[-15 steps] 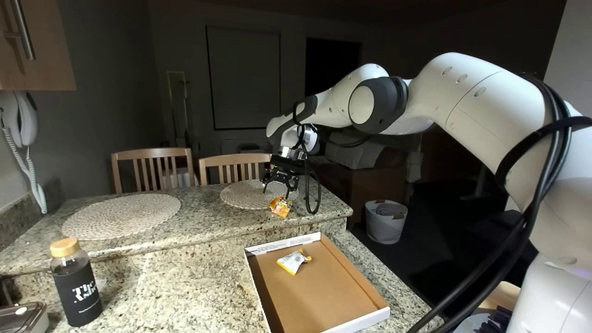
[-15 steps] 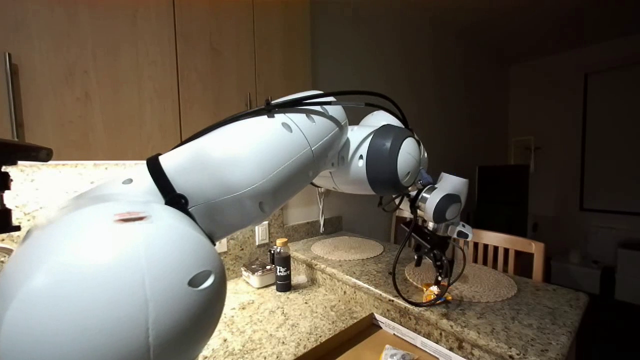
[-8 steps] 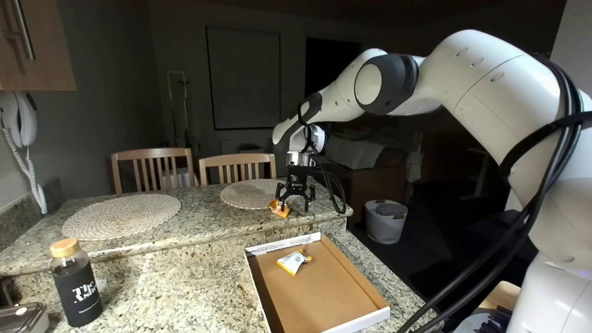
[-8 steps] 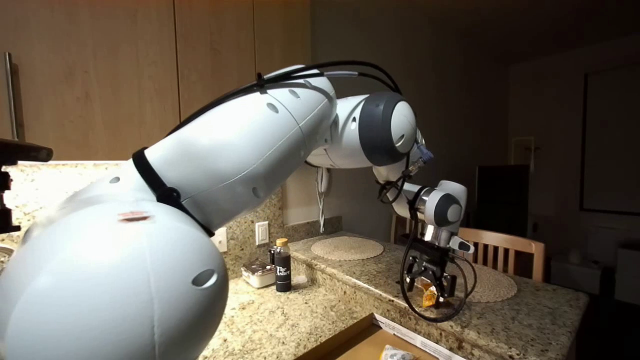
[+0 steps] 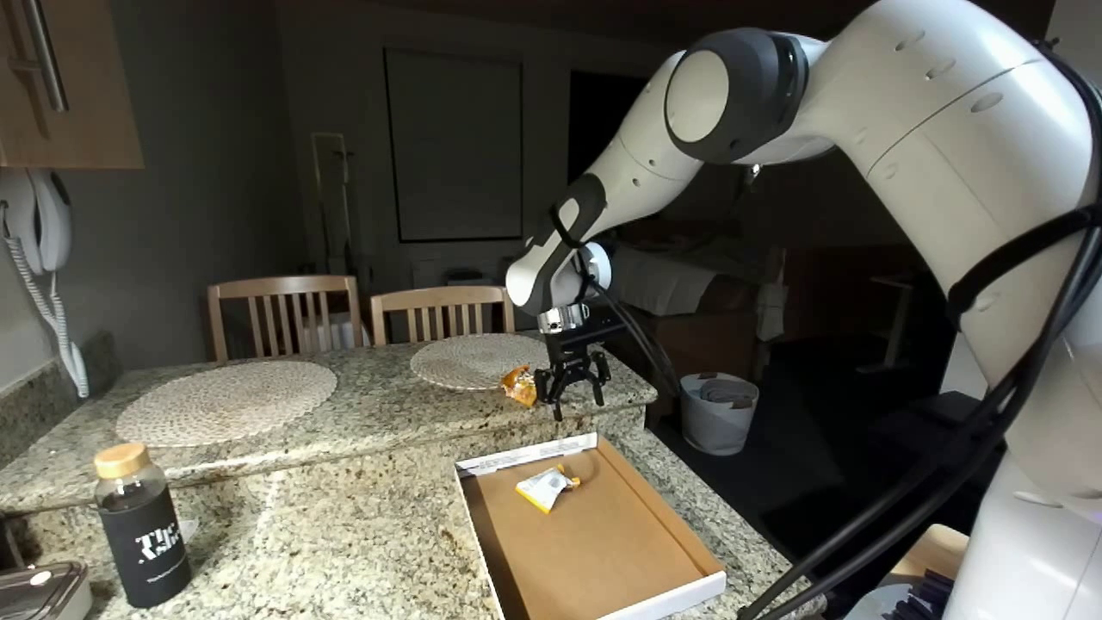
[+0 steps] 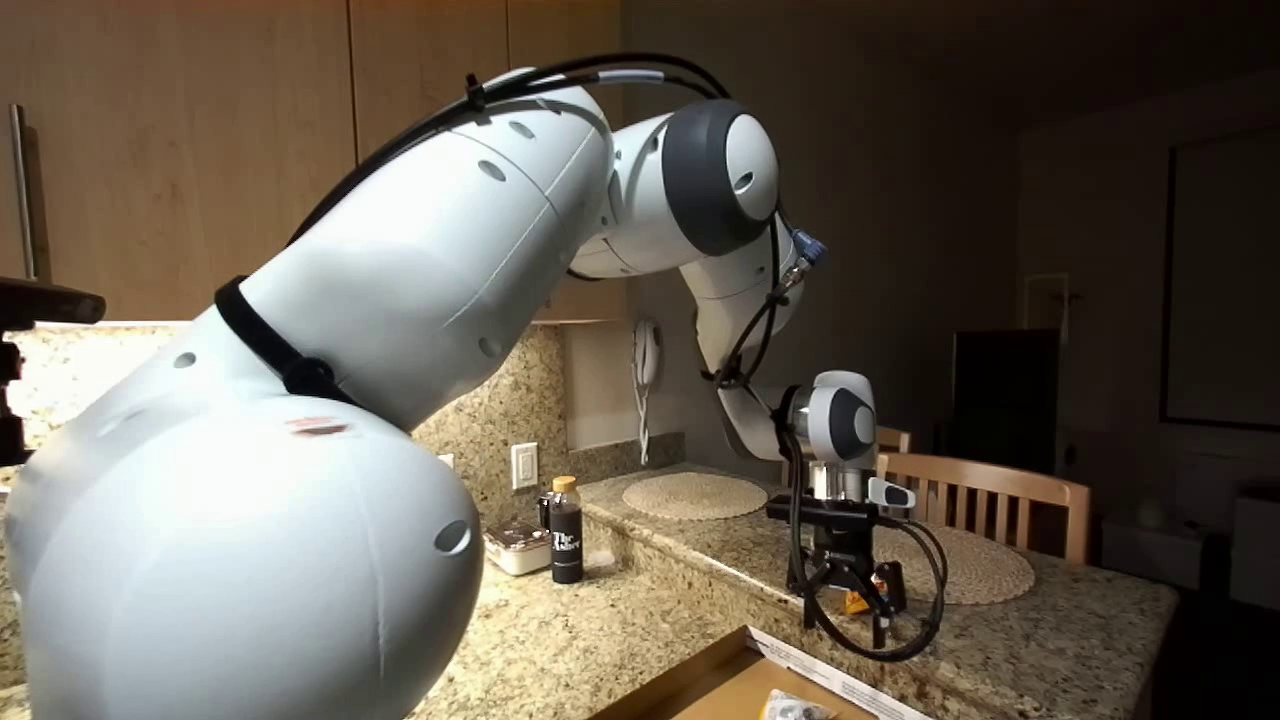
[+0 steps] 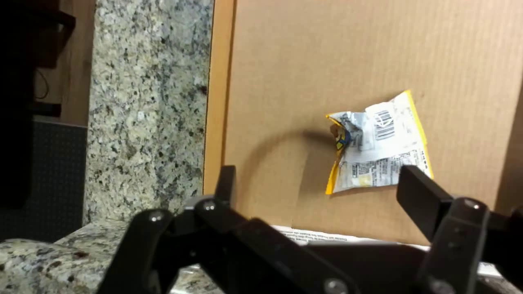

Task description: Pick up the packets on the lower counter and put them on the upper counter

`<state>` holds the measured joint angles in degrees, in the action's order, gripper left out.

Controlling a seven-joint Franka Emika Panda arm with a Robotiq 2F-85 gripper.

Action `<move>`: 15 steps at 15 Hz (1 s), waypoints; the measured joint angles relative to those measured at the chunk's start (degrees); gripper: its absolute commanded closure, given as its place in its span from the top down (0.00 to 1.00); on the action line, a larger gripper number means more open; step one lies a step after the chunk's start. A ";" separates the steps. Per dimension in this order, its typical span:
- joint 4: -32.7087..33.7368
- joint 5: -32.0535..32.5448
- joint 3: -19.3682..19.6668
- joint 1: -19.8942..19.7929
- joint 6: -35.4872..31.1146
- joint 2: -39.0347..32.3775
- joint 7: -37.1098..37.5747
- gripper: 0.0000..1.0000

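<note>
One yellow-orange packet (image 5: 519,387) lies on the upper counter (image 5: 387,400), by the edge of a placemat; my gripper partly hides it in an exterior view (image 6: 857,602). The white and yellow packet (image 5: 546,487) lies in the shallow tray on the lower counter (image 5: 362,534). It also shows in the wrist view (image 7: 384,147), ahead of my fingers and toward the right one. My gripper (image 5: 578,406) is open and empty, pointing down near the upper counter's front edge, above the tray's far end. It also shows in an exterior view (image 6: 845,628) and the wrist view (image 7: 318,173).
The brown tray (image 5: 611,560) has a raised white rim. A dark bottle (image 5: 142,534) with a tan cap and a lidded box (image 6: 518,547) stand at the lower counter's side. Two round placemats (image 5: 228,402) lie on the upper counter. Chairs (image 5: 284,319) stand behind it.
My gripper has moved off the packet on the upper counter, toward the counter's front edge and the tray. It has turned to point down. Both packets lie where they were.
</note>
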<state>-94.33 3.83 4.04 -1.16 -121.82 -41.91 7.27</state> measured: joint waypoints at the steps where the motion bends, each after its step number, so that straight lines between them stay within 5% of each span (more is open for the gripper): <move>1: 0.23 -0.01 -0.04 0.08 0.20 -0.11 0.01 1.00; 9: 2.27 -0.11 -0.16 0.21 -0.23 -2.80 1.00 1.00; 15: -3.96 -8.62 -0.75 0.32 -13.78 -3.44 6.15 1.00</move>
<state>-98.30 -4.79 3.29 -0.84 -135.60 -45.35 13.42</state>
